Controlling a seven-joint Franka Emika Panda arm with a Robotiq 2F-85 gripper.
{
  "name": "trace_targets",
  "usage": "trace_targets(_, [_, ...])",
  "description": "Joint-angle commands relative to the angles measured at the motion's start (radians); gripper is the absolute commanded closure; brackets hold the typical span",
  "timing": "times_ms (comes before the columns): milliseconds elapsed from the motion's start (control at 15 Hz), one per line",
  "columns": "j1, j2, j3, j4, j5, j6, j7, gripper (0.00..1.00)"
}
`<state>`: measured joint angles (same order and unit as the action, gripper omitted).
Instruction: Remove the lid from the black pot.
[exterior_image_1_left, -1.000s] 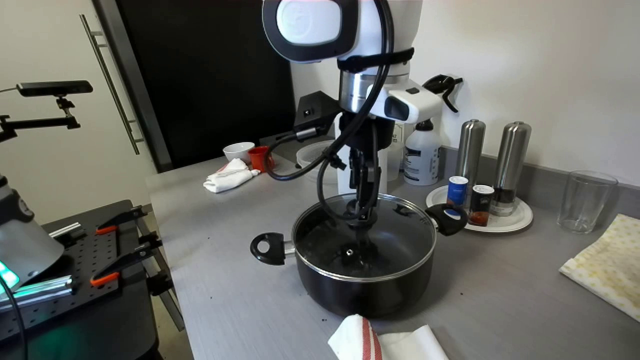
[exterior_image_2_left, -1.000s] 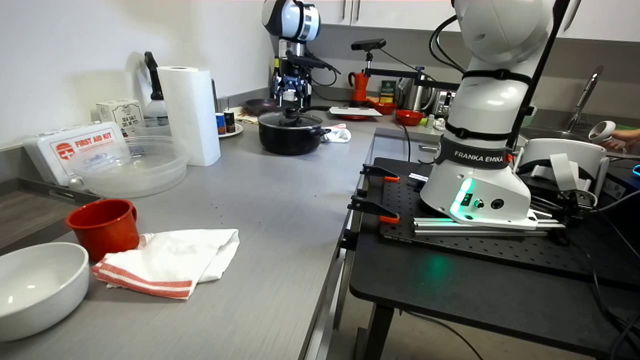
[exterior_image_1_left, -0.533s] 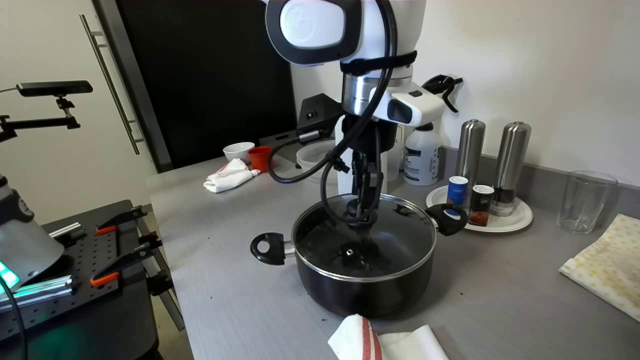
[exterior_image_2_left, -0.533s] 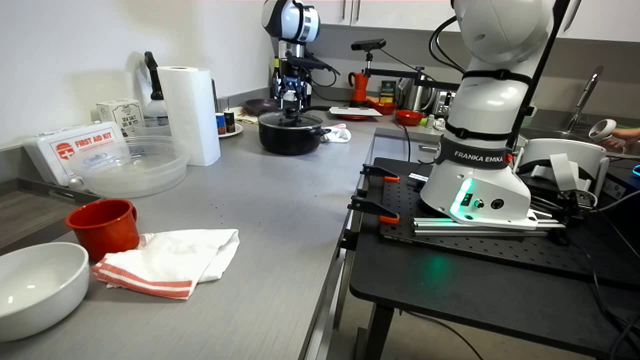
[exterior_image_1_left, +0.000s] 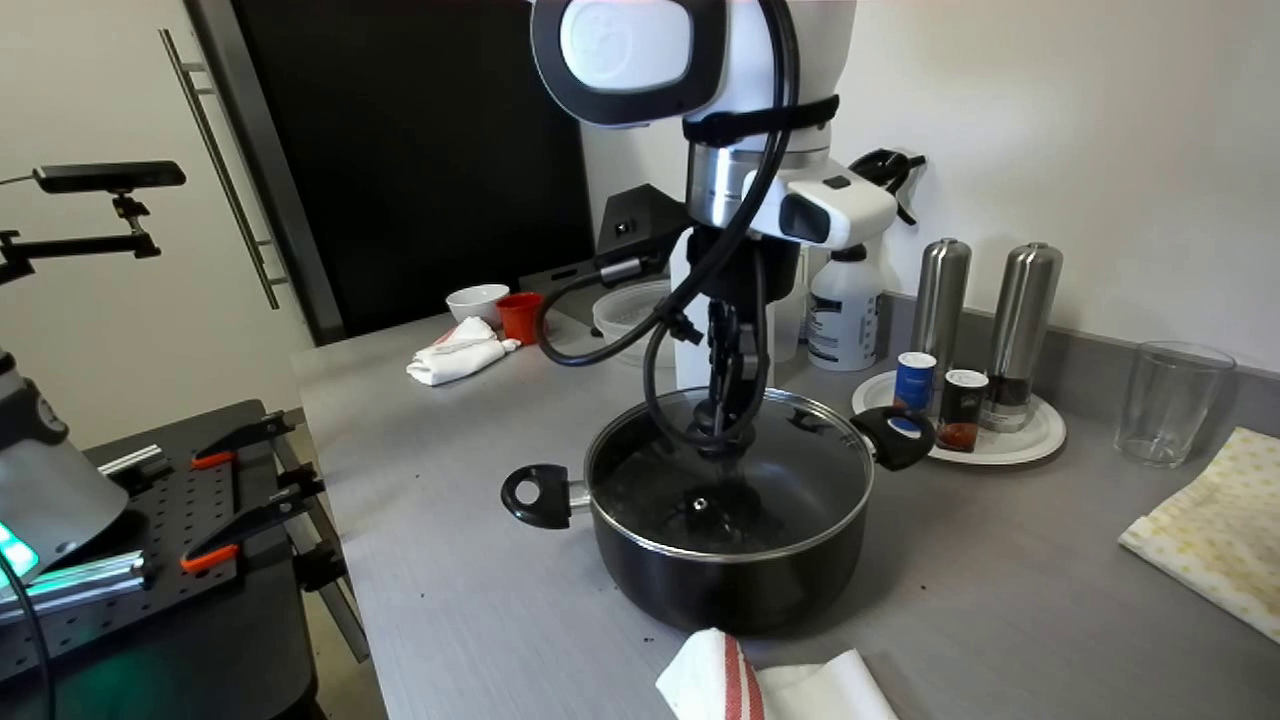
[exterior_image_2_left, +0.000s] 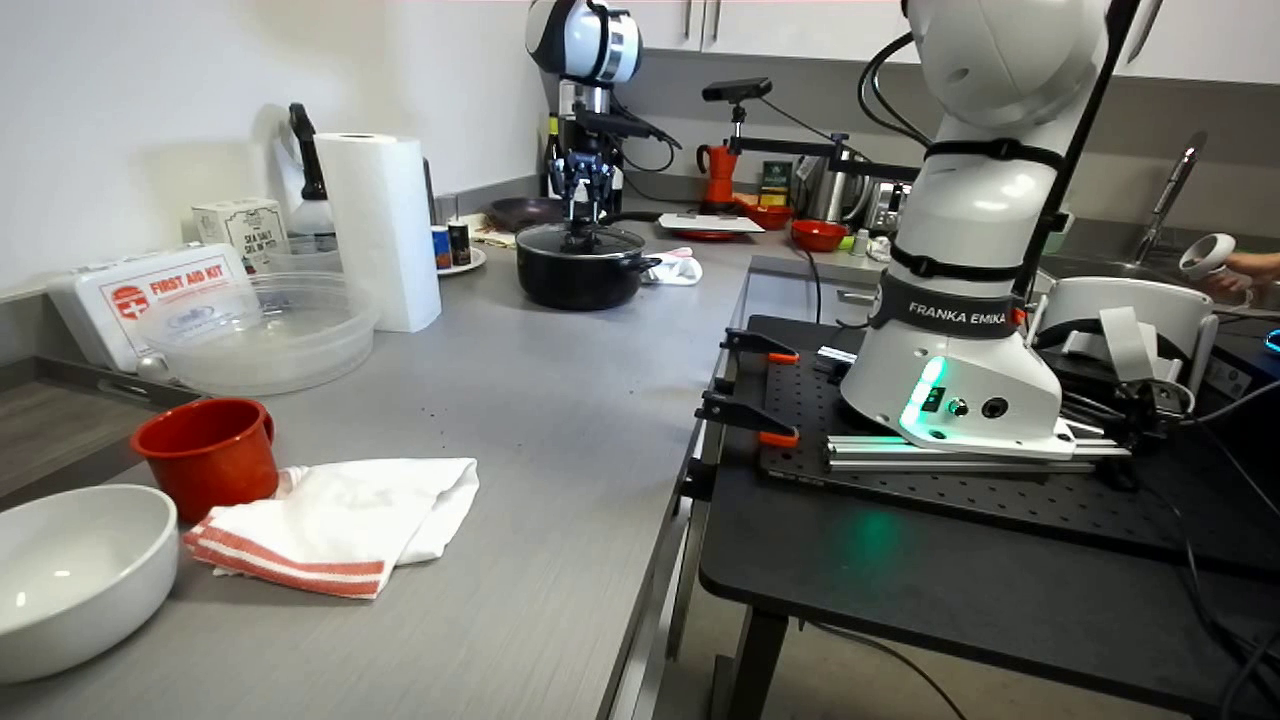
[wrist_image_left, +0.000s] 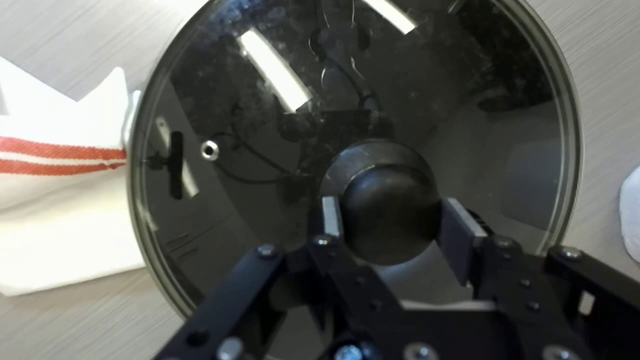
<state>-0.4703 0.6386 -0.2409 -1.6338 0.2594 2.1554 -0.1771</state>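
jaws grip the lid (exterior_image_1_left: 785, 475) by its knob (wrist_image_left: 392, 215). lift it straight off the pot (exterior_image_1_left: 735, 595) beneath them (slowly, level).

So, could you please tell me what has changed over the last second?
The gripper, open earlier, has closed inward from both sides on the knob; the arm edged slightly rightward in an exterior view. The lid still sits on the pot, which, like the red mug, looks unmoved.
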Motion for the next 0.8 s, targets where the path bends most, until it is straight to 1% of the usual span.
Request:
trace_targets(0, [-0.010,-0.001,0.015,0.010,-0.011,0.013,0.012,0.75])
trace_targets(267, [0.000,-0.078,0.019,-0.057,-0.015,0.027,-0.017,0.75])
trace_targets(733, [0.054,-0.310,0.018,-0.255,-0.071,0.105,-0.068,0.75])
